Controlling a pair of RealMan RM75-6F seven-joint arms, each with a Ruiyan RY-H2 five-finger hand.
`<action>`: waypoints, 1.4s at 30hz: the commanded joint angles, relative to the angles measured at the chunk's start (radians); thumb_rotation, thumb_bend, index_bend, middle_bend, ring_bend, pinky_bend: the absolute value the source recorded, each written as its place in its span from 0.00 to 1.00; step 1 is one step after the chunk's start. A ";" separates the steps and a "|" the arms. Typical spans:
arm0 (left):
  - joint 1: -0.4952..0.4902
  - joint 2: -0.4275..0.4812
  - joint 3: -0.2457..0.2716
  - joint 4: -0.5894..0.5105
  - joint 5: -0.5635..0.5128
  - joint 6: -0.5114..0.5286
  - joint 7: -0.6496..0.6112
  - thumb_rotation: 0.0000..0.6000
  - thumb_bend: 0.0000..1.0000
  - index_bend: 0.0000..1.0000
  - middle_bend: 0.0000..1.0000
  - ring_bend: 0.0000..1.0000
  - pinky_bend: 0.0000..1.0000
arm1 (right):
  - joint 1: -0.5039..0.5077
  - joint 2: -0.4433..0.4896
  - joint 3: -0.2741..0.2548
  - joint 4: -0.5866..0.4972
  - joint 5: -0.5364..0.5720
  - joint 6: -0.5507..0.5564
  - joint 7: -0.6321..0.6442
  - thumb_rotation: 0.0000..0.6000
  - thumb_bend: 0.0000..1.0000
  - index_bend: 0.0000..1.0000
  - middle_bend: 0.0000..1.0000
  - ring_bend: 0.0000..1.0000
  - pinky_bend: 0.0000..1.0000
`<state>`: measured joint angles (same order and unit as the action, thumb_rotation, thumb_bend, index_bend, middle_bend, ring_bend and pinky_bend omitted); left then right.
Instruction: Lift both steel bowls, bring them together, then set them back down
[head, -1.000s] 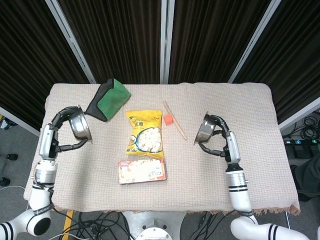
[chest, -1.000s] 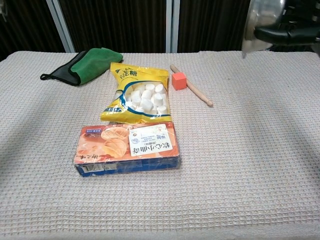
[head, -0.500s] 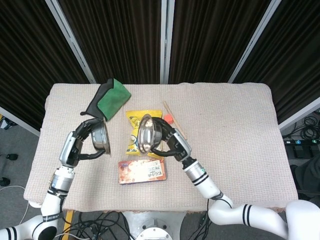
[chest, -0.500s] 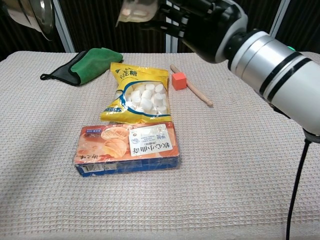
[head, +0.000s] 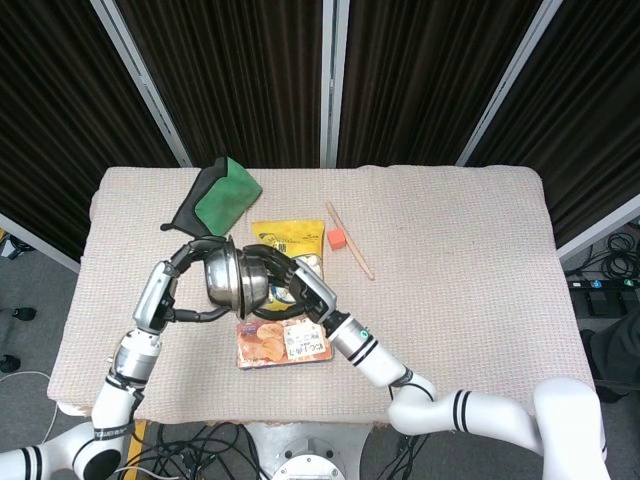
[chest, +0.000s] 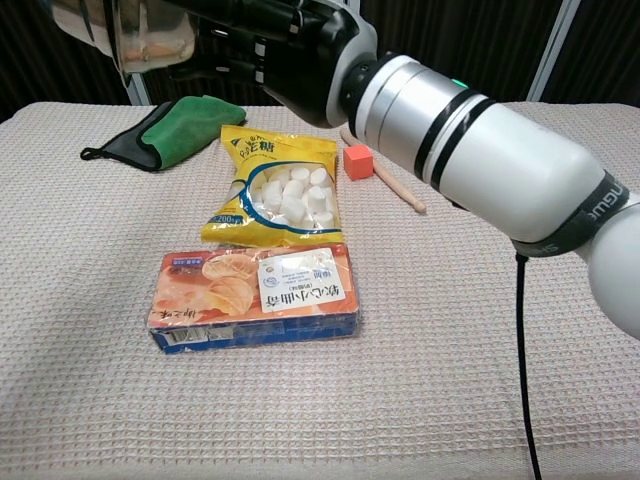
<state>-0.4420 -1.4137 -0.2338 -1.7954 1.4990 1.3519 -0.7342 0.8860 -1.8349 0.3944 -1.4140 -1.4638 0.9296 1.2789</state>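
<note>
Two steel bowls hang in the air above the table's left-centre, tipped on their sides and touching. My left hand (head: 175, 277) grips the left bowl (head: 219, 272) by its rim. My right hand (head: 294, 279) grips the right bowl (head: 254, 290), reaching across over the snack packs. In the chest view both bowls show at the top left, the left bowl (chest: 88, 22) beside the right bowl (chest: 150, 38), with my right hand (chest: 262, 30) and forearm filling the upper frame. My left hand is hidden in that view.
A yellow marshmallow bag (chest: 280, 190) and a chips box (chest: 255, 298) lie below the bowls. A green cloth (head: 220, 198) sits at the back left. An orange cube (head: 337, 238) and a wooden stick (head: 352, 243) lie mid-table.
Both hands have carried their bowls inward from the table's sides. The bowls, apart half a second ago, now touch above the snack packs.
</note>
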 joint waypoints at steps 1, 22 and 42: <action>0.001 -0.006 0.000 -0.001 -0.002 0.010 0.011 1.00 0.09 0.40 0.39 0.33 0.51 | 0.000 0.000 -0.006 0.001 0.009 0.009 -0.012 1.00 0.30 0.43 0.39 0.32 0.44; -0.024 -0.004 -0.003 0.019 0.022 0.011 0.021 1.00 0.09 0.41 0.41 0.34 0.51 | 0.023 0.007 -0.016 0.019 0.038 0.001 0.014 1.00 0.29 0.43 0.38 0.32 0.44; 0.019 0.028 0.006 0.035 -0.023 0.049 -0.002 1.00 0.09 0.41 0.41 0.34 0.51 | -0.043 0.084 -0.068 -0.001 0.026 0.072 -0.005 1.00 0.29 0.43 0.38 0.32 0.44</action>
<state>-0.4371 -1.4000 -0.2307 -1.7708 1.4861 1.3887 -0.7368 0.8773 -1.7836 0.3493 -1.4144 -1.4393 0.9760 1.3078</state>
